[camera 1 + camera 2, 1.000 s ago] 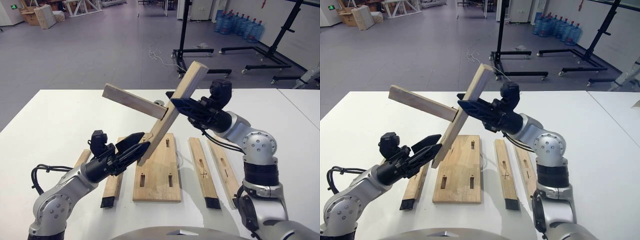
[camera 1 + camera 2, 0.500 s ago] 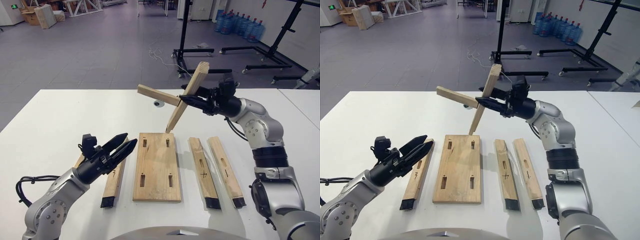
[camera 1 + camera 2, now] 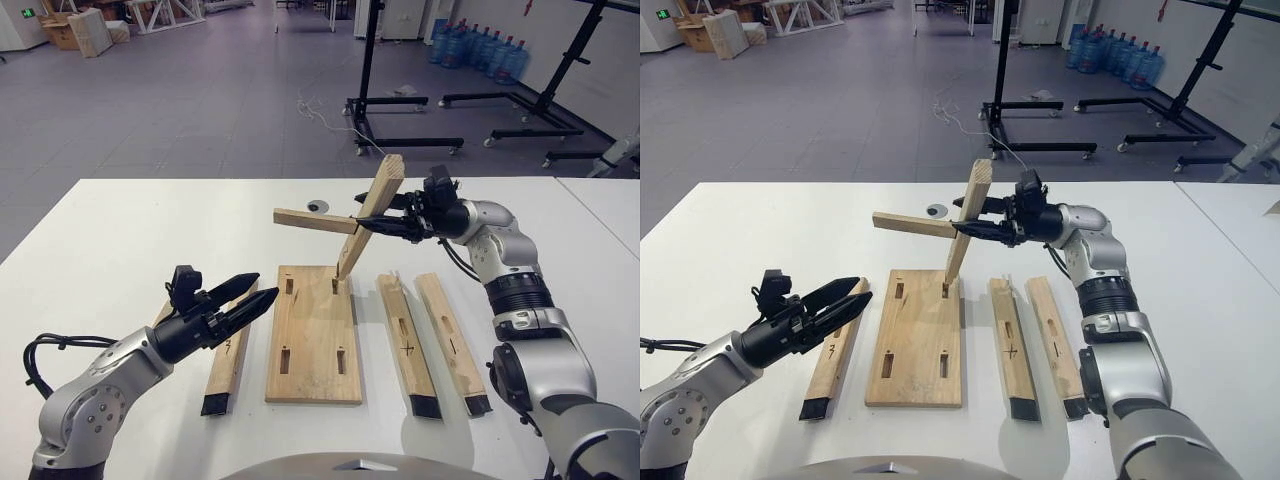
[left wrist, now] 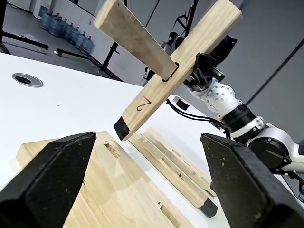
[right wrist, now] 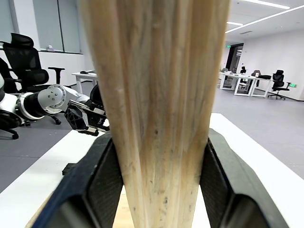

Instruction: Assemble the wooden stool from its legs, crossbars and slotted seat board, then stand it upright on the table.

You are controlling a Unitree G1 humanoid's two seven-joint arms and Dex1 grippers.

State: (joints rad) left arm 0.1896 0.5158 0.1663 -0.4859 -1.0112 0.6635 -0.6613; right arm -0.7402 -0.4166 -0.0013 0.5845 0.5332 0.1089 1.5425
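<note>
The tilted leg [image 3: 370, 215] and its crossbar [image 3: 315, 221] stand in the way over the far end of the seat board [image 3: 313, 340]. There is room to pass low over the board's near slots. One flat leg [image 3: 230, 350] lies left of it and two flat legs [image 3: 405, 345] lie right. The gaps between may be too tight.

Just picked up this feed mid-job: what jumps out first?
A tilted leg with a crossbar stuck through it is clamped in the right gripper over the far middle of the table. Its lower end is by a far slot of the seat board. The left gripper hangs open left of the board, by a leg lying flat; two more legs lie to the right.
</note>
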